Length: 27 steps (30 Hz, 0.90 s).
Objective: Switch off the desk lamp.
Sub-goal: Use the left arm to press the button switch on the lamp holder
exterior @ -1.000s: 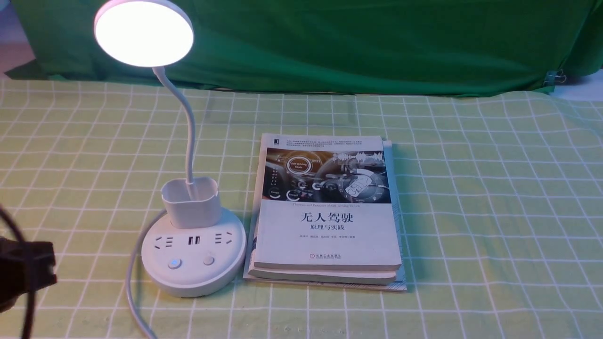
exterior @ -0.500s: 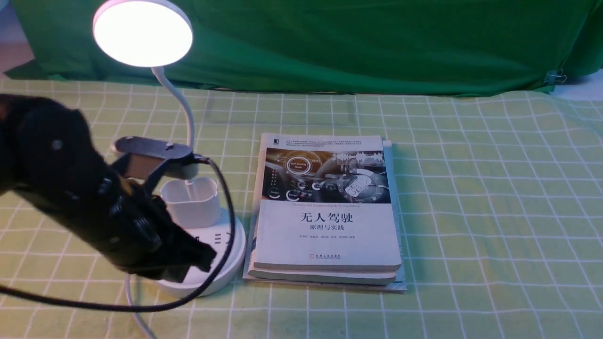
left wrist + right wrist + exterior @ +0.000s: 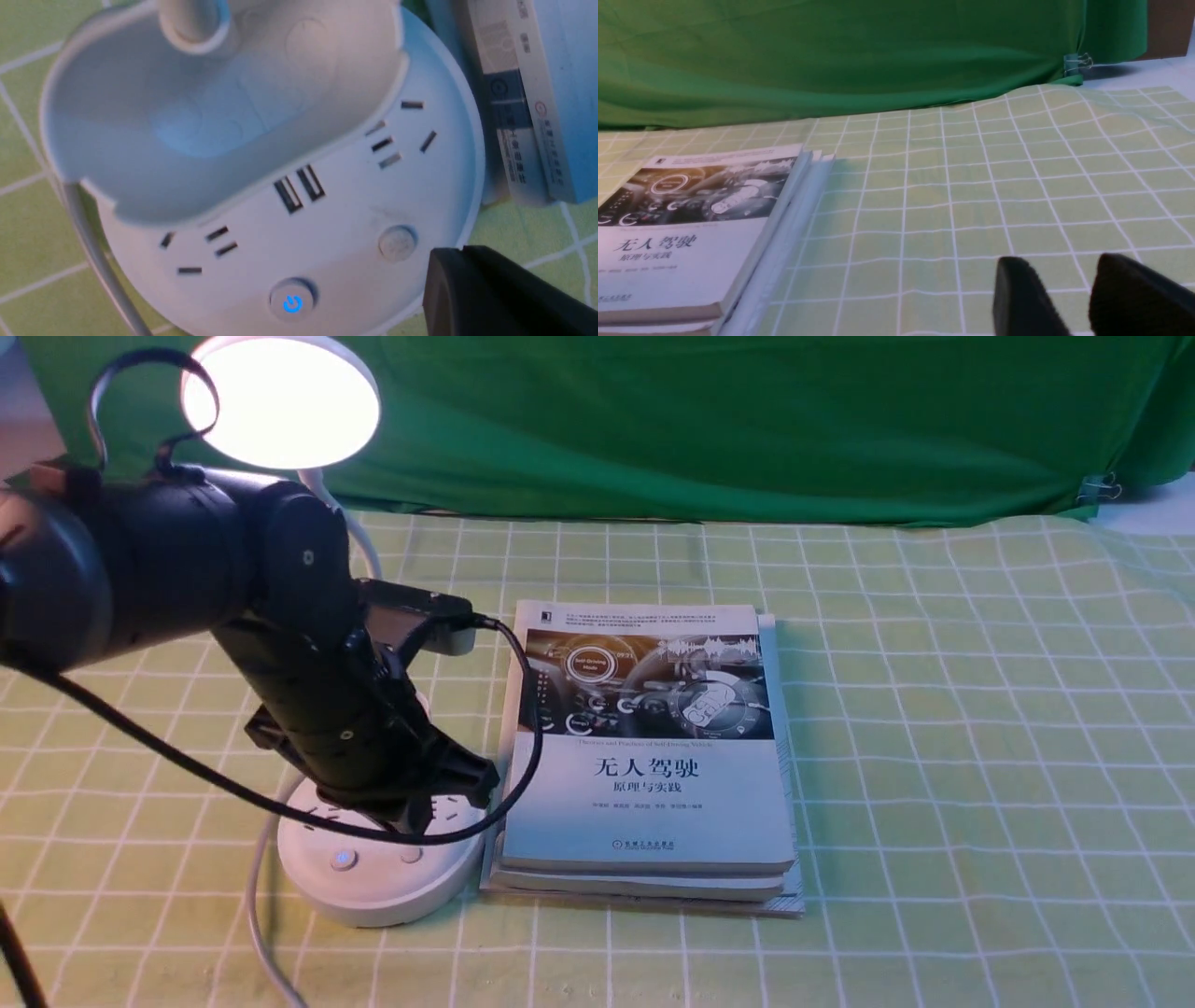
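Observation:
The white desk lamp stands at the left, its round head glowing. Its round base carries a blue-lit power button and a plain round button. My left gripper hangs over the right side of the base, fingers shut together on nothing. In the left wrist view the gripper sits just beside the plain button, apart from the lit button; the cup holder fills the upper part. My right gripper is open above bare cloth.
A stack of books lies right against the lamp base, also seen in the right wrist view. The lamp's white cord runs off the front left. A green checked cloth covers the table; a green curtain hangs behind.
My left arm has swung in from the left edge and now hangs over the lamp base, its tip moving toward the right side. The lamp head stays lit.

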Available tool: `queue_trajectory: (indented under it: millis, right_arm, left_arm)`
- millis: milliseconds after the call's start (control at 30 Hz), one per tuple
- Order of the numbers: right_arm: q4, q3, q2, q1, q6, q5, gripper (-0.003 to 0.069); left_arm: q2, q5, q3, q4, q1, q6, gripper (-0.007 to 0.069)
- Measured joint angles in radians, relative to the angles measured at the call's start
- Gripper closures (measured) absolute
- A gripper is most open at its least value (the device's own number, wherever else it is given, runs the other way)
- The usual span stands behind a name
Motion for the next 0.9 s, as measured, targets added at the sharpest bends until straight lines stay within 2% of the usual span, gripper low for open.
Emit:
queue_trajectory:
  millis: [900]
  right_arm:
    - [0.000,0.000,0.000,0.000,0.000,-0.001,0.0420]
  left_arm:
    - [0.097,0.023,-0.030,0.014,-0.003,-0.004,0.0623]
